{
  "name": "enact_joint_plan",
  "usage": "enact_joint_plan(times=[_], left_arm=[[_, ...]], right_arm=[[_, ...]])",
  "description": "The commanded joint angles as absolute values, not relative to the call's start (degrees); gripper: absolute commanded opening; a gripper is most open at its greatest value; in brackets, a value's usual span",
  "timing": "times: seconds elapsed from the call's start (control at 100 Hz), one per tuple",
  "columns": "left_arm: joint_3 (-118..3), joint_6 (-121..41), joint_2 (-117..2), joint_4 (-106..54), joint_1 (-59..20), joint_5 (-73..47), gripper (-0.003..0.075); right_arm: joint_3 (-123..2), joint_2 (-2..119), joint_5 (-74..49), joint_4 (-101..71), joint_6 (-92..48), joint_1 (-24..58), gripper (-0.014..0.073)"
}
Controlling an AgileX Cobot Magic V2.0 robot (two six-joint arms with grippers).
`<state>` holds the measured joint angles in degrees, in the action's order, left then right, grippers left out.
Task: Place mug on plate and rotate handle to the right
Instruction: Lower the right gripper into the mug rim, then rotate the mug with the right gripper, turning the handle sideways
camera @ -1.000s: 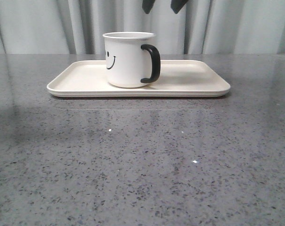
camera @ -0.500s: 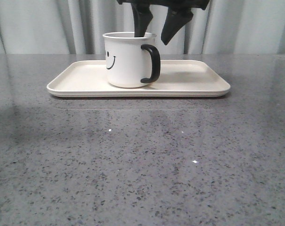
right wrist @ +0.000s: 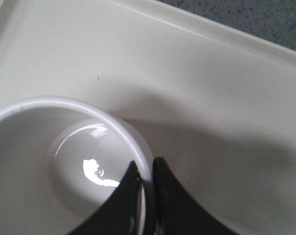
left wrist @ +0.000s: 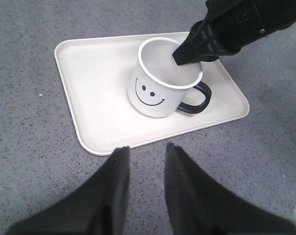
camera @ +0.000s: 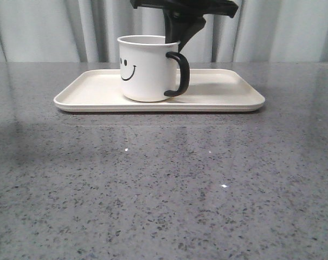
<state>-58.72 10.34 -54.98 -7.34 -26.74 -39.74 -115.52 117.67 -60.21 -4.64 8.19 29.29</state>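
The white mug (camera: 145, 70) with a black smiley face stands upright on the cream plate (camera: 218, 92). It also shows in the left wrist view (left wrist: 160, 90) and the right wrist view (right wrist: 45, 161). Its black handle (camera: 181, 75) points right and a little toward the camera. My right gripper (right wrist: 147, 169) comes down from above and is shut on the mug's rim by the handle, one finger inside and one outside; it also shows in the front view (camera: 177, 37). My left gripper (left wrist: 147, 152) is open and empty, above the table short of the plate (left wrist: 99, 98).
The plate sits on a grey speckled table (camera: 164, 184). Pale curtains (camera: 44, 30) hang behind the table. The plate's rim (right wrist: 201, 24) shows in the right wrist view.
My right gripper came down from above onto the mug and shut on its rim. The mug turned a little, so the handle points more to the right and the face shows more.
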Motion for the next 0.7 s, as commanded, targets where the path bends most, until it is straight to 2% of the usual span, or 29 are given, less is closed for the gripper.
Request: enact_joint_plan(times=[0.0, 0.18, 0.69], left_arm=[[-60.1, 10.4, -54.2, -8.2, -27.2, -36.3, 0.0177], [-60.1, 10.4, -54.2, -8.2, -27.2, -36.3, 0.0177], [-57.1, 10.4, -54.2, -8.2, -27.2, -36.3, 0.0177]], right_arm=[[-117.5, 114.2, -57.9, -4.7, 8.4, 29.1, -0.0064], [-118.0, 114.0, -58.2, -4.7, 7.2, 29.1, -0.0066], [-122.8, 114.0, -66.5, -9.7, -31.1, 29.1, -0.0065]])
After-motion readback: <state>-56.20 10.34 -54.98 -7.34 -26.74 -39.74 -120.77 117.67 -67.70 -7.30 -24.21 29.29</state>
